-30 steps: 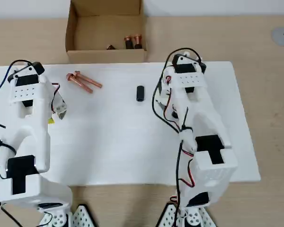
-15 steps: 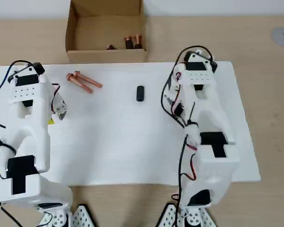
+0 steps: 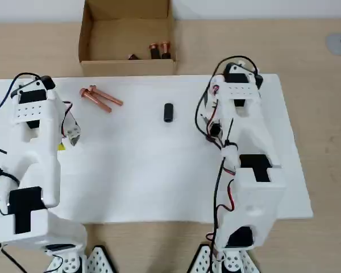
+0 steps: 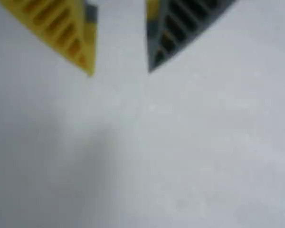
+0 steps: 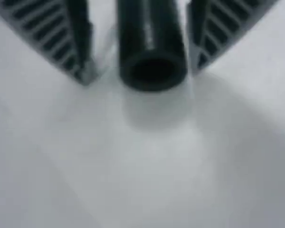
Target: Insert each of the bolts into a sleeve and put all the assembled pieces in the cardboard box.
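White mat (image 3: 148, 170) on wooden table (image 3: 321, 114), left tool (image 4: 119, 70) apart, right tool (image 5: 141, 75) apart around sleeve (image 5: 152, 38)

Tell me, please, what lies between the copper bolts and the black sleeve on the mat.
Nothing: the high view shows bare mat between bolts and sleeve.

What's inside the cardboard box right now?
Inside the cardboard box: two copper bolts in black sleeves and a dark piece against the near wall, which hides their lower parts.
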Tool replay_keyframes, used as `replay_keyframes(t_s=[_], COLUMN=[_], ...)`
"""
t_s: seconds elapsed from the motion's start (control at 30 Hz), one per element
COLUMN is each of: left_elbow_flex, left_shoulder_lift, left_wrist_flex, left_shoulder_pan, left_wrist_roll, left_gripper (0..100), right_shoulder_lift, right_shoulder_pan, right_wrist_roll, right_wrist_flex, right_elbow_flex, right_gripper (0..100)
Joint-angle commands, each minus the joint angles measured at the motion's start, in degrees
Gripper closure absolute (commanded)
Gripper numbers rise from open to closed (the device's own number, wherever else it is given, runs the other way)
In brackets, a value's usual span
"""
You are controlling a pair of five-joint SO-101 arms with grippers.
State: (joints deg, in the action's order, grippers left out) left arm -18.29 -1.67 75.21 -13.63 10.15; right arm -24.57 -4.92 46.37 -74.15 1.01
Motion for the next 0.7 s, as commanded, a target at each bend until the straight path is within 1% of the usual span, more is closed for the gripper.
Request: replay_keyframes(t_s=[0.0,0.13,0.2,0.3,0.5,0.63,0.67], left_elbow_flex=[2.37,2.37,2.37,2.37,2.37,2.37,2.37], left_shoulder_lift=[0.22,0.22,0.22,0.22,0.22,0.22,0.22], left_wrist_flex=[0.26,0.26,0.26,0.26,0.26,0.26,0.26], left_shoulder_pan=[-0.79,-0.79,-0.79,-0.79,-0.79,-0.79,-0.79], left_wrist_roll=[-0.44,-0.44,-0.44,-0.44,-0.44,-0.44,-0.44], left_gripper=[92,92,92,92,92,92,92], right_shoulder_lift=[-0.22,-0.31,-0.13,0.04,0.66,4.44,5.14], right_shoulder_pan=[0.22,0.22,0.22,0.22,0.4,0.4,0.22], right_wrist_roll=[0.0,-0.53,-2.64,-3.69,-3.69,-4.04,-5.19], right_wrist_flex=[0.62,0.62,0.62,0.62,0.53,-3.78,-4.48], right_elbow_flex=[2.77,2.77,2.77,2.86,3.12,4.62,4.7], right_gripper=[88.8,92.0,93.7,96.3,96.8,96.6,96.6])
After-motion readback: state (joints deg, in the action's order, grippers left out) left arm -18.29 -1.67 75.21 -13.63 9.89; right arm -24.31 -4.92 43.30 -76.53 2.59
